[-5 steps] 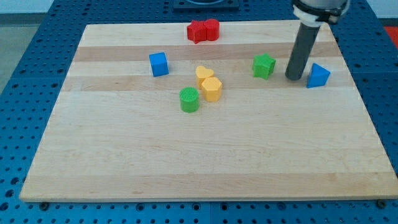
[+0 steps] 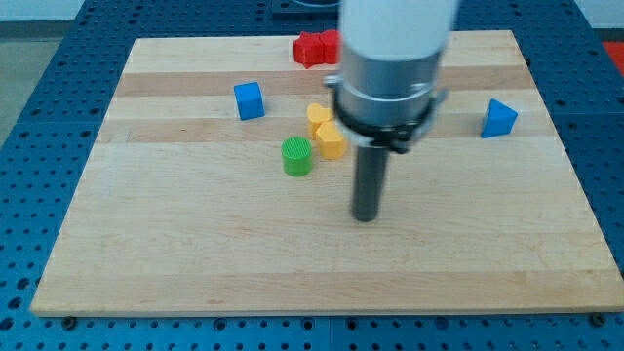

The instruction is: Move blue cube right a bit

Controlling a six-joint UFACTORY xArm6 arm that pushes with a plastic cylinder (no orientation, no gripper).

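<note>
The blue cube [image 2: 249, 100] sits on the wooden board [image 2: 195, 253] at the upper left. My tip [image 2: 366, 216] rests on the board near the middle, well to the right of and below the blue cube. It is below and right of the green cylinder [image 2: 297, 156] and the two yellow blocks [image 2: 328, 132]. The arm body hides the green star block.
A second blue block [image 2: 499, 118], wedge-like, lies at the right. Red blocks [image 2: 314, 47] sit at the board's top edge, partly behind the arm. Blue perforated table surrounds the board.
My tip has moved from beside the right blue block, down and left to the board's middle. The arm now covers the green star. No block has moved.
</note>
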